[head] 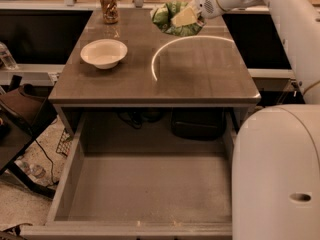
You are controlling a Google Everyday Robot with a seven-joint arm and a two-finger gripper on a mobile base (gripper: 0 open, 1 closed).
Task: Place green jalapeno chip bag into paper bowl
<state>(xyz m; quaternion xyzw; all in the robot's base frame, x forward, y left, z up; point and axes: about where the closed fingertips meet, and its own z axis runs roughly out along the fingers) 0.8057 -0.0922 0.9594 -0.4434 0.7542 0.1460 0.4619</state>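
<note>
The green jalapeno chip bag (167, 20) hangs in the air above the far right part of the brown table top (190, 79). My gripper (184, 18) is shut on the bag, its pale fingers (186, 16) clamped across it, with the white arm reaching in from the upper right. The paper bowl (104, 53), cream-white and shallow, stands empty on the left side of the table, well to the left of and nearer than the bag.
A brownish drink can (109, 6) stands at the table's far left edge behind the bowl. A bright curved light reflection (165, 51) lies on the table. An open drawer (150, 184) juts out below. My white arm (277, 174) fills the lower right.
</note>
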